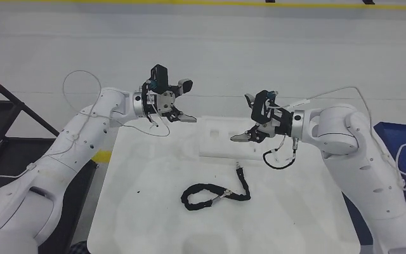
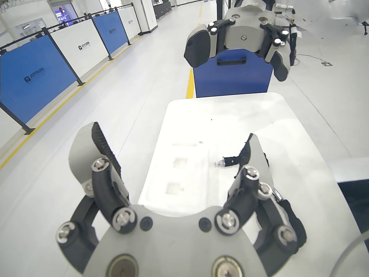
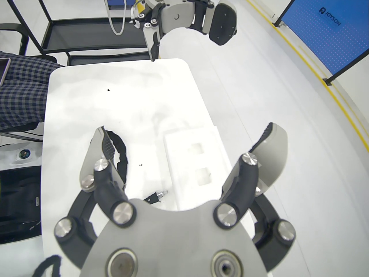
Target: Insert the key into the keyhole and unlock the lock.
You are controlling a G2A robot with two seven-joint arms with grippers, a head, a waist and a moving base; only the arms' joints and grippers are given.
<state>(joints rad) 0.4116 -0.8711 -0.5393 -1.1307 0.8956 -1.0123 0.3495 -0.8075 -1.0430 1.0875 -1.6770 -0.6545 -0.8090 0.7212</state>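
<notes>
The left gripper is released, its jaws spread wide with nothing between them. It hangs above the far left edge of the white counter. Facing it from the other side, the right gripper is also released and holds nothing. It hovers over the far right part of the counter, just above the right end of a white foam block with rectangular recesses in its top. The block lies flat along the far side of the counter, between the two grippers and below them. The lock, a black sheathed cable, lies looped near the middle of the counter, well apart from both grippers. Its metal-tipped end points towards the foam block and stops near it.
</notes>
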